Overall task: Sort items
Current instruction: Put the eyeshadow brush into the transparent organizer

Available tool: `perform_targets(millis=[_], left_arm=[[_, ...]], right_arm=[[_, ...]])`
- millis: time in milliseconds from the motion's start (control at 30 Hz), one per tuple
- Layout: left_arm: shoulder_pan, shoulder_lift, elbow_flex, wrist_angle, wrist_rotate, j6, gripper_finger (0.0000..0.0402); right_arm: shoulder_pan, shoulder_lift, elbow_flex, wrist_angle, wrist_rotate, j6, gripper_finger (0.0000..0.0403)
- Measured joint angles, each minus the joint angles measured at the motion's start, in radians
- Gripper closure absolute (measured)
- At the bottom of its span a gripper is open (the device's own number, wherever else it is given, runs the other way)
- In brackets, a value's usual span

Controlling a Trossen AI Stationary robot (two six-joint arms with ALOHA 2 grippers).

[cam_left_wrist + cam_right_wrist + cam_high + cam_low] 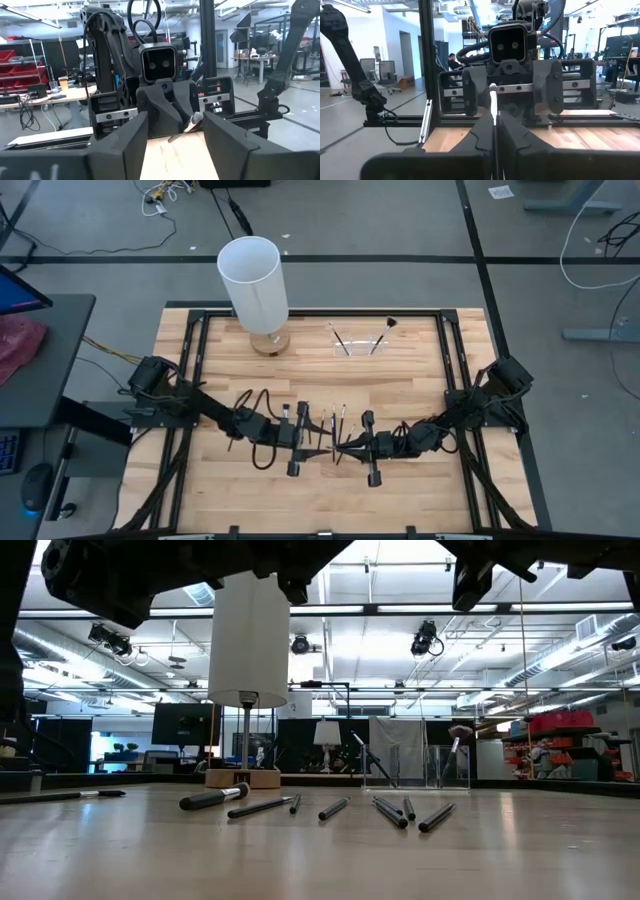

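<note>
While two brushes (350, 338) stand in the far clear holder (358, 345), several sticks (330, 808) lie unsorted on the surface (400, 390), left end effector (303, 438) wide, right end effector (352, 446) pinching one thin stick (493, 107).

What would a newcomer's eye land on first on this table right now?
Probably the tall white cylinder standing at the table's far edge, left of the small clear holder with brushes in it. Next, the two arms meeting near the table's middle over a row of brushes: the left gripper open, the right gripper shut on a thin brush.
</note>
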Motion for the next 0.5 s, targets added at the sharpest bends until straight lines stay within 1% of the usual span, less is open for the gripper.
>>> perform_targets(millis=[200, 500], left_arm=[[0.0, 0.0, 0.001, -0.008, 0.004, 0.0, 0.0267], [0.0, 0.0, 0.007, -0.006, 0.067, 0.001, 0.0364]], right_arm=[[0.0, 0.0, 0.0, 0.0, 0.001, 0.0, 0.0394], [0.0, 0.001, 0.0, -0.017, 0.0, 0.001, 0.0394]])
